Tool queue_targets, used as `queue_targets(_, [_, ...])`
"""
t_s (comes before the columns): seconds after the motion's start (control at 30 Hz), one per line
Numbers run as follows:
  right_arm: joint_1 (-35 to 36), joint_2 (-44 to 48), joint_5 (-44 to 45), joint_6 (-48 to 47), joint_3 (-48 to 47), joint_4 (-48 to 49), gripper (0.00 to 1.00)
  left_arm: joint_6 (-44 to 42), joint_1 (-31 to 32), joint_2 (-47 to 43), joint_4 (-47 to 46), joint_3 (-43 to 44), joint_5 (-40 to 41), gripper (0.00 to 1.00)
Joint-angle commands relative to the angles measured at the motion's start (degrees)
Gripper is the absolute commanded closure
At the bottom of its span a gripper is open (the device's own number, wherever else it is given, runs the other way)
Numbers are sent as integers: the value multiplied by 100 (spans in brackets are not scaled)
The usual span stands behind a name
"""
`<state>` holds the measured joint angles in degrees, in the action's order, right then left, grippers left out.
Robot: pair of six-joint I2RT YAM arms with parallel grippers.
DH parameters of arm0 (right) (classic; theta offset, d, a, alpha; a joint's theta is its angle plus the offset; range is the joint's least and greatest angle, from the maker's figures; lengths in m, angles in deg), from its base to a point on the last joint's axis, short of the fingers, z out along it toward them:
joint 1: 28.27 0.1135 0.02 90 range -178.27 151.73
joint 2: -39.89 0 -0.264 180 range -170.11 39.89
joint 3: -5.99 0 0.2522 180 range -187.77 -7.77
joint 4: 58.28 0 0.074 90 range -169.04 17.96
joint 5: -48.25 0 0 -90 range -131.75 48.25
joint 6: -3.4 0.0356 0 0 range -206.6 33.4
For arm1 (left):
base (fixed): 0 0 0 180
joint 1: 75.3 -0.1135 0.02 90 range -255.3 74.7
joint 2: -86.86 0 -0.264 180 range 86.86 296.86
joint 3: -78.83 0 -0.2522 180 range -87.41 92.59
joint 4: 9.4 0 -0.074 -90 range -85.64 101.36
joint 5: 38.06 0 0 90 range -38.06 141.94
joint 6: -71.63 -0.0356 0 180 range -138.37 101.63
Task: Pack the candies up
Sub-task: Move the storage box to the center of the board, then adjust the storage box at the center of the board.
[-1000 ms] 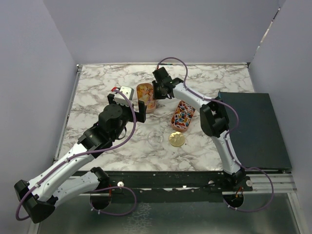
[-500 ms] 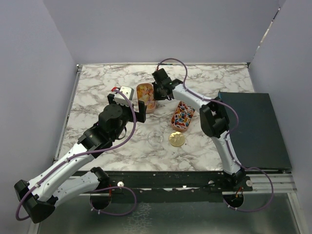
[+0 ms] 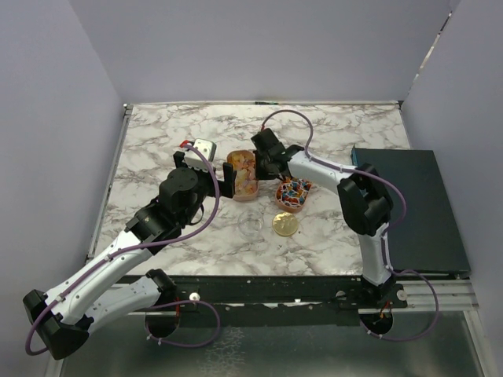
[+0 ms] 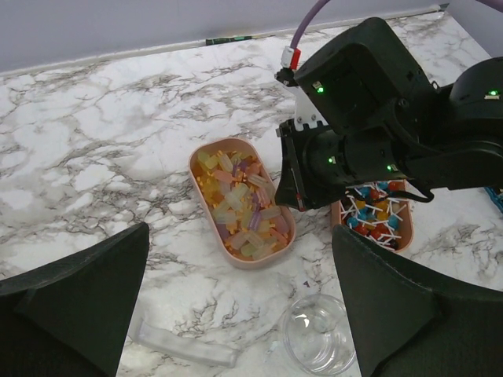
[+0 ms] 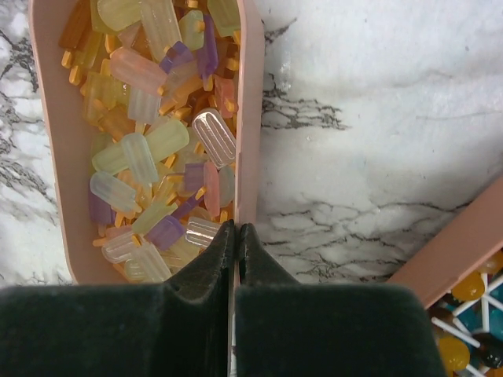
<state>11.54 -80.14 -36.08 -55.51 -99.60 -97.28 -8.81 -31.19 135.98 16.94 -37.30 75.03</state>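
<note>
Marble bench (image 3: 157, 141), and the right claw (image 5: 237, 236) is clenched on the rim of the pink tray (image 5: 250, 118) that holds the candies (image 5: 149, 157). The left claw (image 4: 240, 294) hangs released, jaws wide. That tray sits nearer the clear jar (image 4: 317, 344) than a second ago. It looks like the hauling step. Next, I'd say, let go of the tray and draw the right claw away.

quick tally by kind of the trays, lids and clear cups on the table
trays: 2 (pastel-candy tray, mixed-candy tray)
gold lid: 1
clear cup: 1
total: 4
</note>
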Motion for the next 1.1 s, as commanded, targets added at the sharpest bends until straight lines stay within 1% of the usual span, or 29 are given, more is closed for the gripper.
queue_targets(0.0, [148, 392, 241, 345, 550, 248, 99, -2, 3, -10, 23, -54, 13, 1])
queue_targets(0.17, [180, 597, 397, 432, 748, 351, 98, -33, 0, -25, 23, -57, 115, 1])
queue_targets(0.33, [185, 904, 525, 433, 799, 314, 85, -64, 1, 9, 36, -54, 191, 1])
queue_targets(0.4, [185, 1057, 556, 417, 847, 313, 78, -70, 2, 5, 41, -69, 216, 1])
queue_targets(0.43, [185, 1130, 576, 413, 865, 277, 77, -79, 1, 2, 42, -69, 226, 1])
queue_targets(0.6, [185, 1554, 900, 320, 1057, 127, 75, -103, 0, 43, 47, -71, 272, 1])
queue_targets(0.8, [176, 1899, 1541, 239, 1435, -60, 74, -102, 1, 51, 41, -67, 245, 1])
queue_targets(0.93, [148, 1871, 1768, 359, 1574, -66, 74, -90, 4, 58, 49, -62, 187, 1])
queue_targets(1.07, [111, 1600, 1825, 533, 1526, -86, 73, -95, 1, 38, 51, -62, 177, 1])
